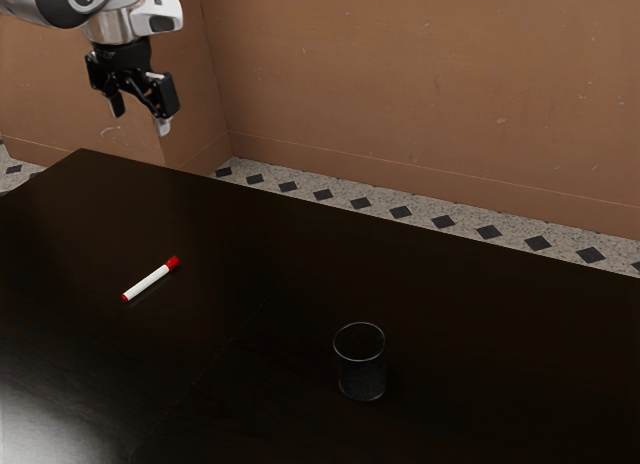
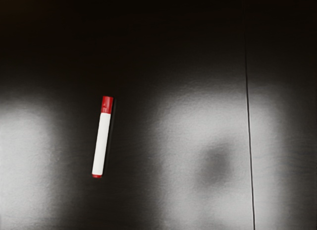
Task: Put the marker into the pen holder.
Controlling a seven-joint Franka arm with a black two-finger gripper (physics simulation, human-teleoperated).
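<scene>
My gripper (image 1: 140, 122) hangs high at the exterior view's upper left, open, with nothing between its separated fingers. The marker (image 1: 150, 279), white with a red cap and a red end, lies flat on the dark table, well below the gripper. In the wrist view the marker (image 2: 102, 138) lies by itself on the tabletop. The pen holder (image 1: 361, 362), a clear round cup, stands upright on the table, toward the exterior view's right from the marker and apart from it.
The dark table (image 1: 250, 244) carries a thin seam line, and light reflects off its surface. Behind its far edge are a patterned floor (image 1: 400, 212) and a brown wall (image 1: 400, 74).
</scene>
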